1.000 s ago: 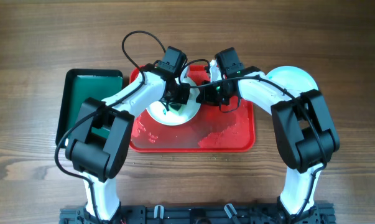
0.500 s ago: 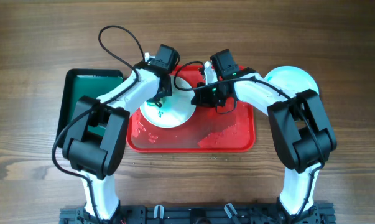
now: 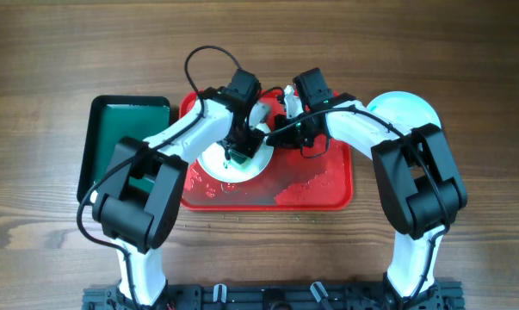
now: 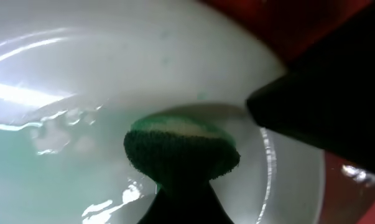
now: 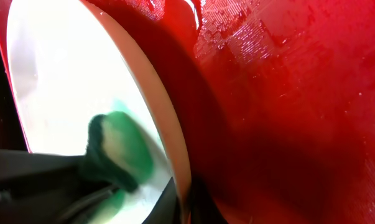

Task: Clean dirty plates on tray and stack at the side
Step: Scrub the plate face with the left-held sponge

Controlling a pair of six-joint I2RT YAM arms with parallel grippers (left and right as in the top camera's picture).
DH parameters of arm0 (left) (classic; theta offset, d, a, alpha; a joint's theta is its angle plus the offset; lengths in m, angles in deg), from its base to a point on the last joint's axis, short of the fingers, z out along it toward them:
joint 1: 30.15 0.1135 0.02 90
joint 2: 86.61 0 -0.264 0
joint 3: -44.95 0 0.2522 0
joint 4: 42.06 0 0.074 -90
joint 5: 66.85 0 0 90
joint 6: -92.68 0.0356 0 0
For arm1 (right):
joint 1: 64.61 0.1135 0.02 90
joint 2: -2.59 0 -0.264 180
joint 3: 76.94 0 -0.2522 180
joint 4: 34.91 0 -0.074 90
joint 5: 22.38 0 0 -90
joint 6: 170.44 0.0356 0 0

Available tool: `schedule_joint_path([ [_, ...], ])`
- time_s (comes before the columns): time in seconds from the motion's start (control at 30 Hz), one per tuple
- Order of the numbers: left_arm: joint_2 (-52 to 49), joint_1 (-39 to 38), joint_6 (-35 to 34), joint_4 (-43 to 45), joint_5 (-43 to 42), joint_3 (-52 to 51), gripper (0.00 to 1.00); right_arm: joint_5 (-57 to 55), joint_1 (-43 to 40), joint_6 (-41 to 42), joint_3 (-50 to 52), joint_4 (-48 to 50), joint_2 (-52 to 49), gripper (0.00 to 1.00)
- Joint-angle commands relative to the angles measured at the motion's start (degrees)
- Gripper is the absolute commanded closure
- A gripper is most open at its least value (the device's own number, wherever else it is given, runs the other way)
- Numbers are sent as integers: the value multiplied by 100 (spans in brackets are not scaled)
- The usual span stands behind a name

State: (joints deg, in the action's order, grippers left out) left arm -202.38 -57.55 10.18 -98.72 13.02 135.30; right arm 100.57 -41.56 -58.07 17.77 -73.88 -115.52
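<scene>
— What is changing on the large red rectangular plastic tray [image 3: 319,185]?
— Our left gripper [image 3: 235,151], its fingers pressed tight on the green scrubbing sponge [image 4: 181,152], is back over the middle of the round, shallow white plate [image 3: 212,164]. Half a second ago it was out at the plate's left edge, so we read this as a scrubbing stroke going to and fro
— And our right gripper [image 3: 274,131]?
— It has barely shifted. Its fingers pinch the plate's right rim and steady it in the tray's left half, apparently tipped up a little
— So where are we in the task?
— We judge this plate only half washed, since a pale green film surrounds the sponge. Another pale round plate [image 3: 405,108] lies on the wooden table [image 3: 52,52] just right of the tray, partly under our right arm
</scene>
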Motion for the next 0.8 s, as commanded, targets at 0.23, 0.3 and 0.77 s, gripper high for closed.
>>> schedule_joint_path([
  [0.23,-442,-68,-3510,1043,3143,-282,96,354,57,-131,79,52,-107,96],
  [0.3,-442,-11,-3698,896,3392,-282,96,354,57,-133,79,52,-107,96],
  [0.77,-442,61,-168,-785,-1016,-284,96,354,57,-131,79,55,-107,96],
])
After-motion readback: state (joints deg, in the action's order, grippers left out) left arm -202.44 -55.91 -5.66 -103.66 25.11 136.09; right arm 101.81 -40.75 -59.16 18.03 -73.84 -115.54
